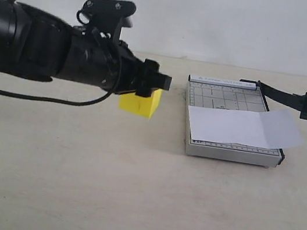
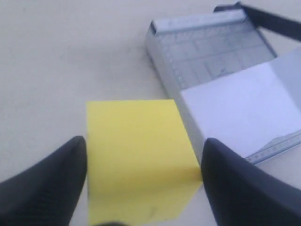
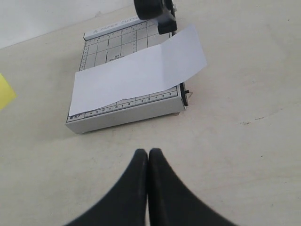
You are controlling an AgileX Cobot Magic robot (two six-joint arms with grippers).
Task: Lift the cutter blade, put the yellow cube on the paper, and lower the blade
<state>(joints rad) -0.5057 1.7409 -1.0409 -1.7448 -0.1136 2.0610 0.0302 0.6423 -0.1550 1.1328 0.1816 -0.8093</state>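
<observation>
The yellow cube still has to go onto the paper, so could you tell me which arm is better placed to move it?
Left. The left gripper has its fingers either side of the yellow cube, beside the cutter board. The right gripper is shut, away from the cube.

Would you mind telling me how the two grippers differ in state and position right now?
The left gripper has its jaws spread, one on either side of the yellow cube; the right gripper has its fingers pressed together with nothing between them. The left one sits at the cube, beside the cutter board; the right one hangs over bare table, short of the board and the paper. Both have black fingers.
</observation>
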